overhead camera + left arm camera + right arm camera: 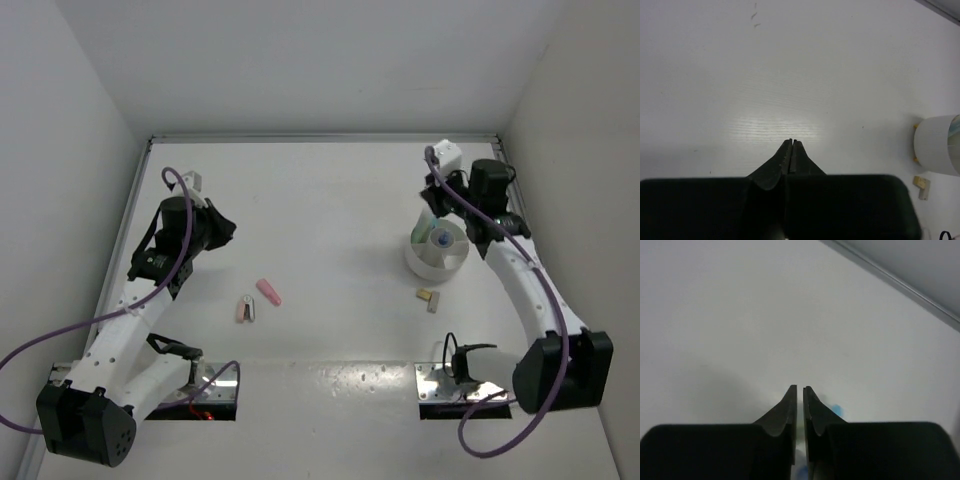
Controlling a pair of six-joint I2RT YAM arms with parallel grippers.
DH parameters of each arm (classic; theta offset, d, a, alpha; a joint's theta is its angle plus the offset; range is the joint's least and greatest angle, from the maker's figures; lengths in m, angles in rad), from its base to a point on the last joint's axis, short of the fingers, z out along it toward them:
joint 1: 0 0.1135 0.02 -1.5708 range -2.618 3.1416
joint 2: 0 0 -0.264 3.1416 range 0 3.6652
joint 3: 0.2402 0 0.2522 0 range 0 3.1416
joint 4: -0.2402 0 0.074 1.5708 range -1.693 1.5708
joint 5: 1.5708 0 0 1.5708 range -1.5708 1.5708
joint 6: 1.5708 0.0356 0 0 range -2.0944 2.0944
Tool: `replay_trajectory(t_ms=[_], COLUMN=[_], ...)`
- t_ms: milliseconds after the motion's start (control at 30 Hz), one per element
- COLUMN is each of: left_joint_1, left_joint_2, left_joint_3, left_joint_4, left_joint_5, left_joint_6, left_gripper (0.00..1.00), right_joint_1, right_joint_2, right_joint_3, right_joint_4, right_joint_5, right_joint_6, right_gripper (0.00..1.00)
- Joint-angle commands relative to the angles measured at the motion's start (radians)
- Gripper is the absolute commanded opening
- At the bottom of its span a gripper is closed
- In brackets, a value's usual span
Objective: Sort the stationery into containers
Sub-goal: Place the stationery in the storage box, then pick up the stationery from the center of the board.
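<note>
You are at the tub end of a sorting cycle, as I read it. Your right gripper [438, 212] hangs directly over the white tub [455, 262], which sits on the right half of the surface [340, 190]. The tub holds a blue-capped bottle [440, 239] and what looks like a pale green stick [425, 222] leaning at its far side. In the right wrist view the jaws stand almost together, with only a thin slit between them. Something pale shows in that slit, and I cannot tell whether it is a gripped piece or just the tub below, so do not assume that arm is free. Your left gripper [791, 143] hangs above bare surface on the left, its jaws clenched on nothing. Three pieces lie outside the tub: a pink stick [268, 291] near the middle, a small pinkish piece [246, 309] just beside it on the near-left, and a tan block [432, 302] just in front of the tub. The next move probably calls for you to settle the right arm first: part its jaws over a compartment and lift straight up, clear of the rim. After that, the left arm is the nearer one for the pink stick. Release its jaws before descending, and line them across the stick's short width, since it lies at a slant.
</note>
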Motion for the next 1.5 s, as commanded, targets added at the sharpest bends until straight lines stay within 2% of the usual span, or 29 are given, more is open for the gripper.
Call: replay_trajectory(t_ms=[0,33,67,100,133,167,233,267,300,400,433,533,700,767,867,967,1200,1467], left_joint_1=[0.005,0.005,0.005,0.005,0.005,0.014,0.014,0.014,0.014,0.047,0.057,0.069,0.089,0.100,0.109,0.109,0.109,0.109], left_joint_2=[-0.007,-0.007,-0.007,-0.007,-0.007,-0.007,-0.007,-0.007,-0.007,-0.027,-0.048,-0.111,-0.148,-0.148,-0.139,-0.148,-0.148,-0.157], left_joint_3=[-0.002,-0.011,-0.011,-0.011,-0.011,-0.011,-0.011,-0.011,-0.001,0.008,0.018,0.018,-0.002,-0.002,-0.002,-0.002,-0.002,-0.002], left_joint_4=[0.041,0.041,0.041,0.041,0.041,0.041,0.013,0.013,0.000,-0.037,-0.071,-0.100,-0.100,-0.091,-0.091,-0.091,-0.091,-0.082], left_joint_5=[0.000,0.000,-0.019,-0.042,-0.057,-0.071,-0.117,-0.134,-0.154,-0.294,-0.386,-0.482,-0.504,-0.494,-0.474,-0.474,-0.454,-0.445], left_joint_6=[0.014,0.014,0.014,0.005,0.005,-0.004,-0.015,-0.015,-0.026,-0.079,-0.116,-0.173,-0.187,-0.187,-0.187,-0.187,-0.187,-0.178], left_gripper=[0.00,0.00,0.00,0.00,0.00,0.28,0.68,0.84,0.89,0.92,0.92,0.92,0.89,0.89,0.89,0.89,0.89,0.89], right_joint_1=[0.077,0.114,0.160,0.259,0.309,0.360,0.482,0.519,0.552,0.677,0.741,0.834,0.929,0.938,0.957,0.968,0.989,1.007], right_joint_2=[0.152,0.223,0.292,0.400,0.436,0.459,0.516,0.539,0.567,0.682,0.706,0.795,0.949,1.001,1.033,1.065,1.089,1.098], right_joint_3=[0.184,0.236,0.332,0.372,0.399,0.425,0.445,0.460,0.477,0.563,0.598,0.665,0.833,0.853,0.882,0.894,0.904,0.904], right_joint_4=[-0.268,-0.334,-0.435,-0.469,-0.480,-0.466,-0.430,-0.419,-0.407,-0.394,-0.394,-0.347,-0.353,-0.353,-0.342,-0.342,-0.353,-0.362], right_joint_5=[-0.615,-0.702,-0.703,-0.703,-0.656,-0.623,-0.538,-0.513,-0.490,-0.396,-0.375,-0.226,0.030,0.056,0.122,0.213,0.225,0.168], right_joint_6=[-0.127,-0.127,-0.136,-0.136,-0.136,-0.136,-0.113,-0.113,-0.092,-0.031,-0.001,0.107,0.252,0.261,0.289,0.313,0.322,0.342], right_gripper=[0.09,0.12,0.13,0.17,0.22,0.30,0.44,0.57,0.65,0.73,0.73,0.73,0.72,0.72,0.69,0.60,0.59,0.59])
